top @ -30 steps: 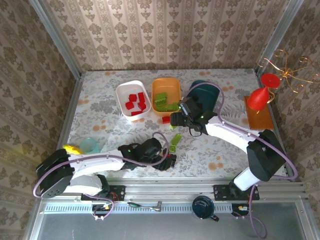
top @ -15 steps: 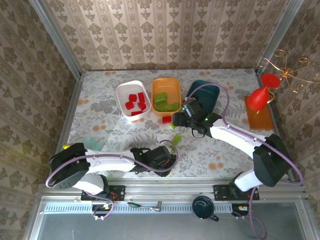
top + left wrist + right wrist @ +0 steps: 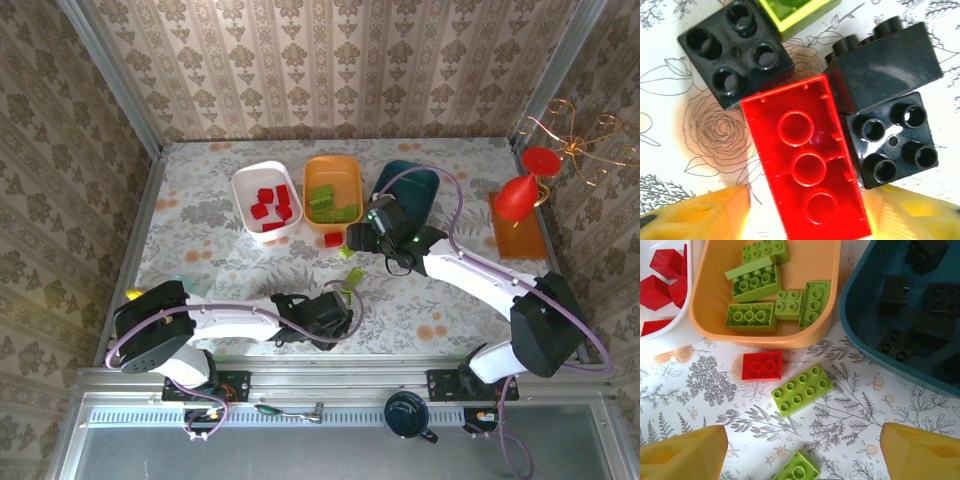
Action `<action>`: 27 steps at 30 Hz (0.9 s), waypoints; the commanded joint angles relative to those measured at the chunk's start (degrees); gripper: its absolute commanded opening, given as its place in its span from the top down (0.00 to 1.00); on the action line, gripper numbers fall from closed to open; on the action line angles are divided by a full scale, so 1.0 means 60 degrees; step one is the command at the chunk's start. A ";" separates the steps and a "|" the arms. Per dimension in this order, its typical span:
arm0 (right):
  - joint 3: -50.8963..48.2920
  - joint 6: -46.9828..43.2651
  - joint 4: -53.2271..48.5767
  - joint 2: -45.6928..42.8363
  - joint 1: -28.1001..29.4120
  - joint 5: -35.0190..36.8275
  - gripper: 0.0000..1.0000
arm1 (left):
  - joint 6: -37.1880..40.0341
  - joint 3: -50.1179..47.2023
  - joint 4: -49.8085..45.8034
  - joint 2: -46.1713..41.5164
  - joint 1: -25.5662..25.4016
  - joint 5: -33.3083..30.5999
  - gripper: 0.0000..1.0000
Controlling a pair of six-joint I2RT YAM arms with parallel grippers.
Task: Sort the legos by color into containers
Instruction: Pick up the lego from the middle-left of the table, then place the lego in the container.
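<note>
Low over the table, my left gripper (image 3: 805, 216) is open, its yellow fingers (image 3: 695, 215) on either side of an upside-down red oblong brick (image 3: 805, 160). Black bricks (image 3: 735, 50) (image 3: 892, 142) crowd that brick, and a lime one (image 3: 795, 12) lies beyond. From above, the left gripper (image 3: 338, 318) is near the front edge. My right gripper (image 3: 800, 455) (image 3: 358, 238) hangs open over a red brick (image 3: 761, 365) and two lime bricks (image 3: 801, 389) (image 3: 797, 467). The white tub (image 3: 245, 185) holds red bricks, the orange tub (image 3: 333, 165) lime ones, the teal tub (image 3: 855, 335) black ones.
A flat orange tray (image 3: 520, 235) with a red goblet (image 3: 516, 198) stands at the right edge, a gold wire ornament (image 3: 572, 140) behind it. A lime brick (image 3: 352, 281) lies mid-table between the arms. Metal frame rails border the table.
My left arm has dropped low, bringing its gripper down around the red brick. The right gripper has shifted slightly right, staying open.
</note>
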 commanded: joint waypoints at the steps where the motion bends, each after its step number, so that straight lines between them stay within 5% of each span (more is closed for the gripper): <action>1: -0.0186 0.0160 0.0071 -0.0317 -0.0055 0.0246 0.19 | 0.0259 0.0144 0.0545 0.0323 -0.0062 0.0045 0.45; 10: -0.0281 0.0190 0.0155 -0.0311 -0.0070 0.0216 0.19 | -0.0027 -0.0299 0.0367 -0.0380 -0.0062 -0.0162 0.64; 18: -0.0467 0.0248 0.0205 -0.0422 -0.0099 0.0246 0.18 | -0.0253 -0.0886 -0.0255 -0.2539 0.0281 -0.0567 0.70; 22: -0.0636 0.0332 0.0261 -0.0493 -0.0098 0.0246 0.18 | 0.0087 -0.1017 -0.0852 -0.4029 0.1293 -0.0734 0.70; 27: -0.0975 0.0495 0.0429 -0.0986 -0.0099 0.0246 0.18 | 0.0760 -0.0706 -0.0827 -0.5243 0.3730 -0.0562 0.69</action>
